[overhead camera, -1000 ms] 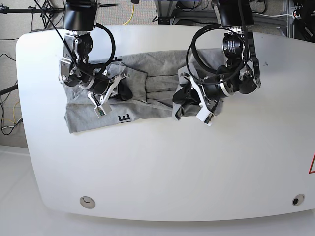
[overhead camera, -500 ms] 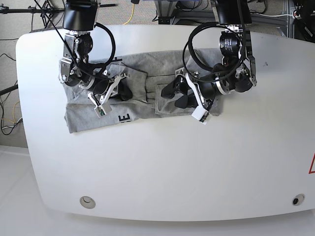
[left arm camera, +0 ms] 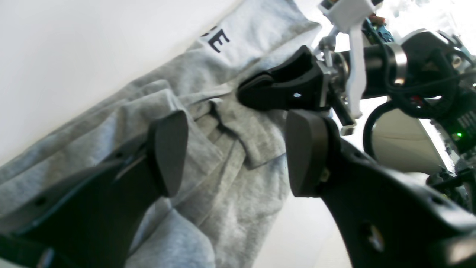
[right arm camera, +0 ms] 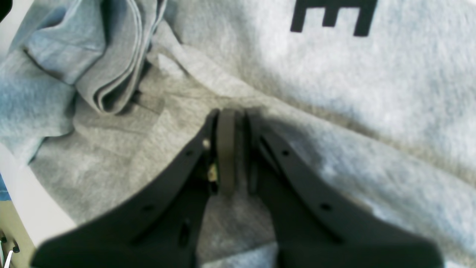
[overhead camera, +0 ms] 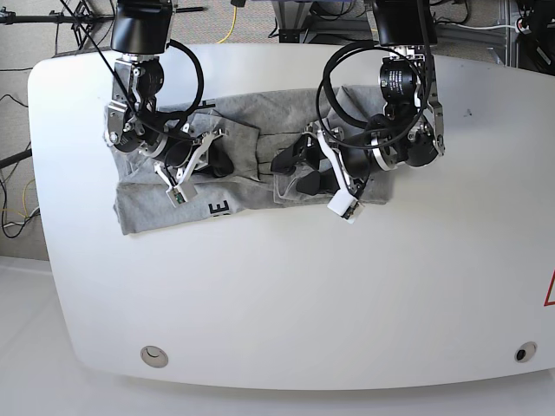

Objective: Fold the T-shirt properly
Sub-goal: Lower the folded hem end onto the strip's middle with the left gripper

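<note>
The grey T-shirt lies crumpled in a wide band across the far half of the white table, with black lettering at its near edge. My left gripper hovers open over the shirt's middle. In the left wrist view, bunched cloth lies between its spread fingers. My right gripper rests on the shirt's left part. In the right wrist view it is shut with a strip of cloth pinched between its fingers, just below a letter E. The left wrist view shows the right gripper too.
Two round fittings sit near the table's front edge. A red mark shows at the right edge. Cables and stands lie on the floor beyond the far edge.
My left gripper carried the shirt's right part leftwards over the middle, let it go and now stands open further left. The right gripper has not moved.
</note>
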### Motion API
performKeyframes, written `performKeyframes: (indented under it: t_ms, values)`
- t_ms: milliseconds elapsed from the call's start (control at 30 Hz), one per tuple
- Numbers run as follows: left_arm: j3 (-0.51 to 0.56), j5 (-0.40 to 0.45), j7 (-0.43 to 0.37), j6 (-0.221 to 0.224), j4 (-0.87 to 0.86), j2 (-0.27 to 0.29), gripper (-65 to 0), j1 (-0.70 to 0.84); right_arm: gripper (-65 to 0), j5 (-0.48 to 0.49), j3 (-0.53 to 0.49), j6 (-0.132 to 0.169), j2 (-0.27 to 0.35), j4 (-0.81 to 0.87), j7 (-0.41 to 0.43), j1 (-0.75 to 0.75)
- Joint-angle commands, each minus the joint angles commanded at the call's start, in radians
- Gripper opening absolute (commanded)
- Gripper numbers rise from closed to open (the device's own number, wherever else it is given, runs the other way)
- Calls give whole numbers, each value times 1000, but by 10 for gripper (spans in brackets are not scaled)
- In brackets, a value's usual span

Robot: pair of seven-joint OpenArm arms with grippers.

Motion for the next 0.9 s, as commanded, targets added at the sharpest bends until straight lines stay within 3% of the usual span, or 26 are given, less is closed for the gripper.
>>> performKeyframes:
  t_ms: [367, 700, 767, 900]
  values:
    - [12, -26, -13, 0, 26, -33, -228, 3, -605, 10, 2, 0, 1, -5, 0, 0]
    - [40, -20, -35, 0, 6, -133, -233, -13, -606, 6, 1, 0, 0, -6, -8, 2]
    - [32, 26, -61, 0, -44, -173, -229, -23, -605, 8, 1, 0, -1, -5, -1, 2]
    - [26, 80, -62, 0, -42, -185, -225, -28, -605, 10, 1, 0, 0, -5, -3, 1]
